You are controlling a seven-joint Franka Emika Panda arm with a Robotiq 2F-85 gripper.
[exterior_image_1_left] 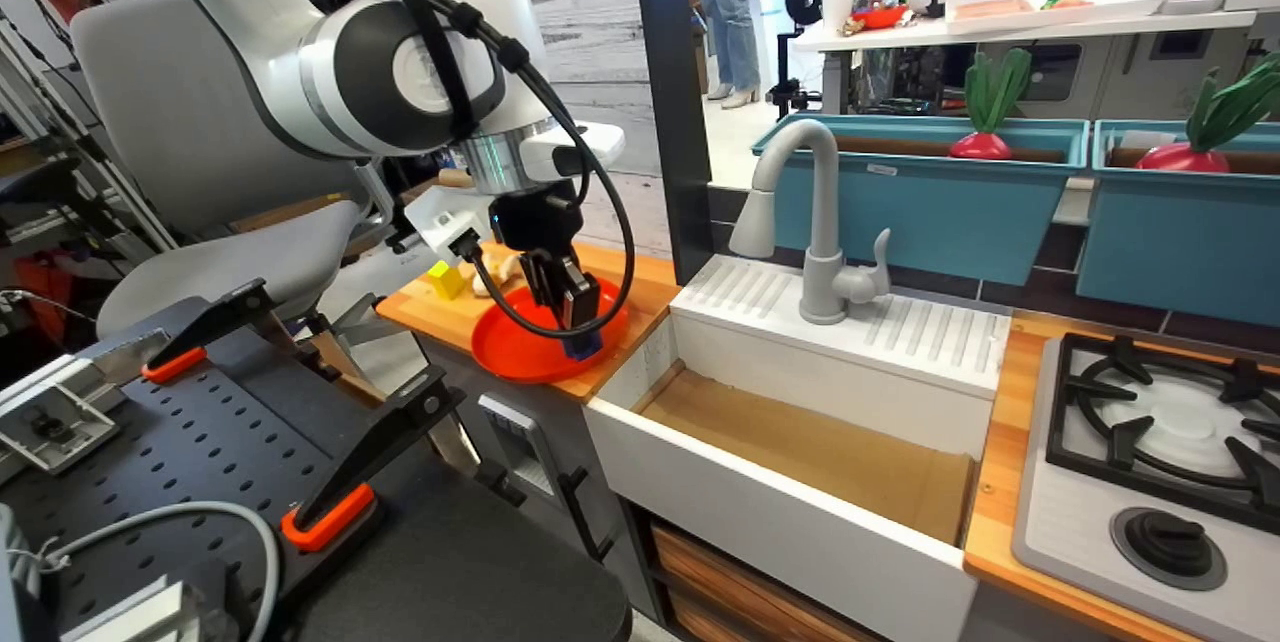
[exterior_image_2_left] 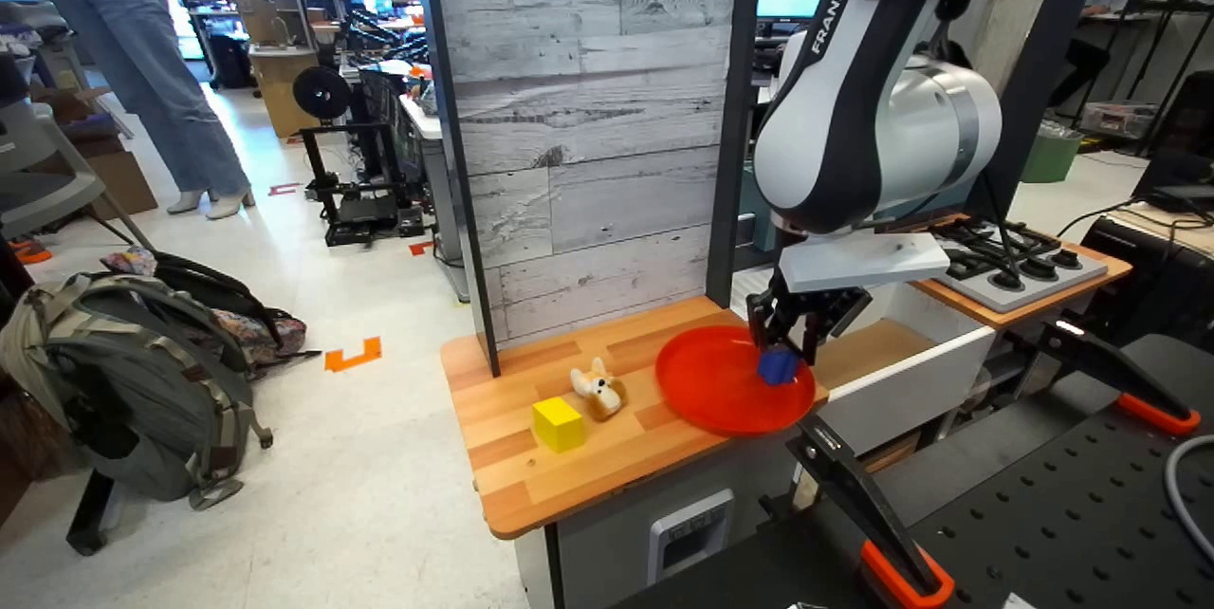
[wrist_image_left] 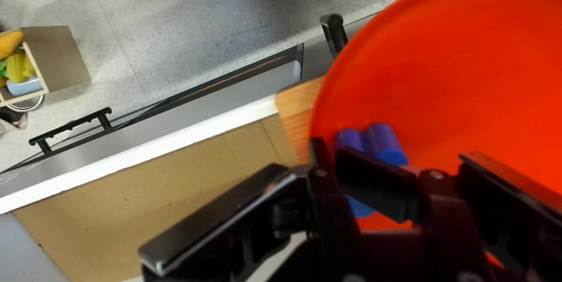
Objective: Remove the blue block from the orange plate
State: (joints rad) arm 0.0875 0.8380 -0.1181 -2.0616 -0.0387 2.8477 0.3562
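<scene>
- A yellow cube point(exterior_image_2_left: 559, 425) sits on the wooden countertop point(exterior_image_2_left: 607, 462), a small white-and-tan toy animal point(exterior_image_2_left: 599, 390) between it and the orange plate point(exterior_image_2_left: 707, 377)
- A panel of grey boards point(exterior_image_2_left: 597, 116) stands at the back of that stretch of counter
- The white sink point(exterior_image_1_left: 770, 522) opens just beside the plate, with a cardboard sheet point(exterior_image_1_left: 810, 452) in its bottom and a grey faucet point(exterior_image_1_left: 822, 222) behind
- Past the sink comes a stove point(exterior_image_1_left: 1050, 522); teal planters point(exterior_image_1_left: 930, 207) line the back
- Two black-and-orange clamps point(exterior_image_2_left: 858, 495) reach along a dark perforated table point(exterior_image_2_left: 1053, 505) in front
- A black cable point(exterior_image_1_left: 628, 222) loops below the wrist and crosses in front of the plate in an exterior view
- The blue block point(exterior_image_2_left: 778, 366) is on the plate, near the rim on the sink side
- The arm point(exterior_image_1_left: 360, 82) bends at the wrist, its gripper point(exterior_image_2_left: 786, 349) pointing down over the block
- Its fingers point(wrist_image_left: 377, 181) stand apart, gripping nothing that I can see; in the wrist view one hides part of the block, and I cannot tell whether they touch
</scene>
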